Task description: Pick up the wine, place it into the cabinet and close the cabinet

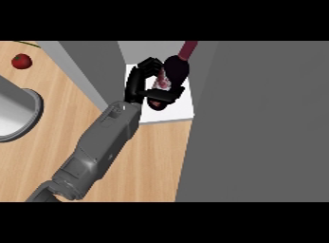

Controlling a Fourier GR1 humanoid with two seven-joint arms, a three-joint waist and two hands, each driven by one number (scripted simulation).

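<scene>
The left hand [137,83] is stretching over the wooden tabletop [27,161] into the open cabinet [168,115]. Its fingers and thumb are curling round the wine bottle [178,70], which is leaning over the cabinet's white floor, with its neck pointing away.

A: What is lying up in the far left corner?
B: A small red fruit [22,60] is lying on the wooden surface [153,161], all by itself.
A: And that big shiny thing?
B: A round grey metal bowl [13,114] is sitting at the left edge, apart from the fruit. Part of it is going out of view.
A: Anything more?
B: A thin green bit [28,43] is peeking in at the top, near the fruit.
</scene>
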